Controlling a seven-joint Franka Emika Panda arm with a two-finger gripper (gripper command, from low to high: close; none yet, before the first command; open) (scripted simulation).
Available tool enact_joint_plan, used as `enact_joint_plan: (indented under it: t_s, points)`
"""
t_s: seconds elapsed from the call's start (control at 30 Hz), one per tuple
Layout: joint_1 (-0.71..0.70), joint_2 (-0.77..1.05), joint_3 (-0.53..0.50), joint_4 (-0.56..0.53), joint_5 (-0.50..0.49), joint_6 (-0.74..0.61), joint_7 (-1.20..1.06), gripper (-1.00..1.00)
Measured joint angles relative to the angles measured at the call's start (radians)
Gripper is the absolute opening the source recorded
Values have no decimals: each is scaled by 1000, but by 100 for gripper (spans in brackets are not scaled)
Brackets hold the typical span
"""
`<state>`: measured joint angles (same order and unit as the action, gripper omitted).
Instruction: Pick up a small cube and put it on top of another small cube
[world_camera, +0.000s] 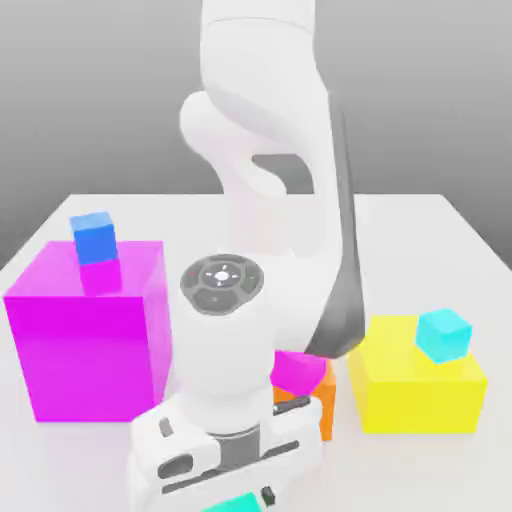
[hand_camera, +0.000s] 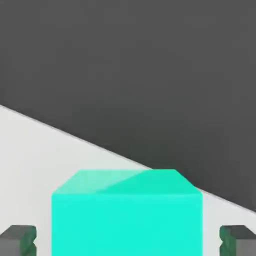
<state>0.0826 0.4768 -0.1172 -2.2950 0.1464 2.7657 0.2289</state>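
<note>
Presently, at the six o'clock edge of the exterior view, the white robot arm bends low over the pale counter (world_camera: 440, 225), its claw (world_camera: 240, 500) pointing down onto the small plain turquoise-green cube (world_camera: 235, 503), of which a sliver shows beneath the hand. From the hand view, the same cube (hand_camera: 127, 220) sits between the two dark grey fingertips (hand_camera: 19, 240), one at either flank; the claw is open around it, with a clear gap between each fingertip and the cube's sides.

Other items, exterior view:
- Large magenta block (world_camera: 85, 340), nine o'clock, bearing a small magenta cube (world_camera: 100, 275) with a small blue cube (world_camera: 95, 238) stacked on it.
- Large yellow block (world_camera: 415, 385), four o'clock, bearing a small lighter cyan cube (world_camera: 444, 334) at its far corner.
- Orange block (world_camera: 322, 400), just right of centre, partly hidden by the arm, with a magenta piece (world_camera: 298, 370) resting on top.
</note>
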Motion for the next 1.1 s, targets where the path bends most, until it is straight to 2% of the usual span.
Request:
enact_joint_plan:
  t_s: [0.13,0.27,0.4,0.6,0.77,0.93,1.0,1.1]
  points:
    - [-1,5,1,1,0,3,-1,-100]
    - [20,-117,-27,-24,-34,-94,25,-100]
    - [42,-252,-18,-85,11,-174,120,-100]
    - [80,-465,6,-193,24,-277,350,-100]
    - [83,-647,38,-285,-30,-357,590,-100]
    - [44,-822,116,-377,-103,-437,847,-100]
    - [30,-834,138,-408,-121,-419,906,-100]
    - [24,-764,148,-447,-128,-310,925,-100]
